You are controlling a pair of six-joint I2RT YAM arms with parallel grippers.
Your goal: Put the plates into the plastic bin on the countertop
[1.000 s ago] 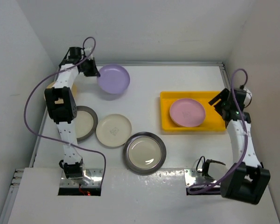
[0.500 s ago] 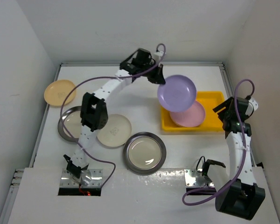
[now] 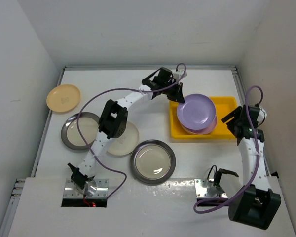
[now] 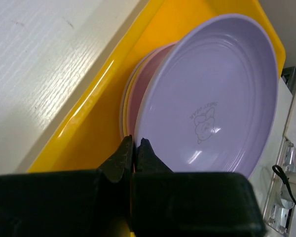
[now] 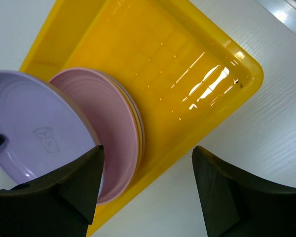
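My left gripper (image 3: 179, 96) (image 4: 134, 142) is shut on the rim of a lilac plate (image 3: 196, 111) (image 4: 212, 98). It holds the plate tilted just over a pink plate (image 3: 208, 127) (image 4: 140, 84) in the yellow plastic bin (image 3: 227, 103) (image 4: 89, 133). Edges of other plates show under the pink one. My right gripper (image 3: 235, 120) (image 5: 147, 148) is open and empty beside the bin's right end (image 5: 177, 64). It sees the lilac plate (image 5: 34, 133) and the pink plate (image 5: 113, 123). On the countertop (image 3: 138, 89) lie a pale orange plate (image 3: 63, 97), a cream-white plate (image 3: 123, 140) and two steel-rimmed plates (image 3: 81, 130) (image 3: 153, 161).
White walls close in the countertop at the back and both sides. A metal strip (image 3: 187, 183) runs along the near edge by the arm bases. The left arm and its purple cable (image 3: 89, 103) stretch across the middle, over part of the cream-white plate.
My left arm has carried the lilac plate from the back left across to the bin and lowered it over the pink plate. The right gripper has shifted only slightly.
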